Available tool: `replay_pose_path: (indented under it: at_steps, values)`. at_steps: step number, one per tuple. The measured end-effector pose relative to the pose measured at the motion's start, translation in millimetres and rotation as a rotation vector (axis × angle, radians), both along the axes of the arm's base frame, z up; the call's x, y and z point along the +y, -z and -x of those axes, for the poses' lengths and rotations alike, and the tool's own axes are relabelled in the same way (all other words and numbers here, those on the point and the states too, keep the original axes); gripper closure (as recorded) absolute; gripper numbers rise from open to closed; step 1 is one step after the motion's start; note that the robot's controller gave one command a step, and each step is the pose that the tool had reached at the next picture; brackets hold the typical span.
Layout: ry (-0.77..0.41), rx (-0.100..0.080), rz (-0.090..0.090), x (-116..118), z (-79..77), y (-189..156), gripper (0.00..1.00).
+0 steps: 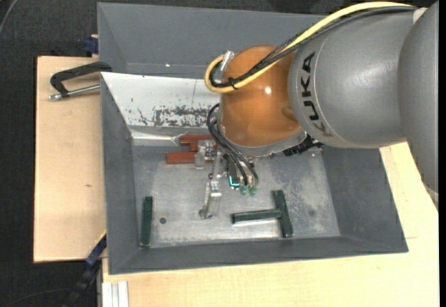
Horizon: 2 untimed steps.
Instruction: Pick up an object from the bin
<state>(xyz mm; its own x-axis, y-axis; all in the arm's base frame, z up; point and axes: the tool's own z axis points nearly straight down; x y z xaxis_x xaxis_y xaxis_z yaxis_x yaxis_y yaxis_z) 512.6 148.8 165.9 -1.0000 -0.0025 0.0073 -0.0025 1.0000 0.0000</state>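
Gripper (pixel 211 200) low over the bin (pixel 118 180) floor, mid-bin; can't tell whether it's open or closed. Red-brown blocks (pixel 180 156) lie just far-left of it. Green T-piece (pixel 268 216) sits near-right, green bar (pixel 146 222) well apart at left.

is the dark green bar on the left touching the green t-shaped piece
Apart. The camera view shows bare bin floor between the dark green bar and the green T-shaped piece.
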Motion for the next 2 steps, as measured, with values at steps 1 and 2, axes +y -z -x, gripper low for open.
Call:
replay_pose_path:
  at_steps: [1,2]
  values:
    - [-0.069,-0.013,-0.002,-37,-64.7,97,0.00]
    - [0.035,-0.016,0.000,-93,-88.1,83,0.00]
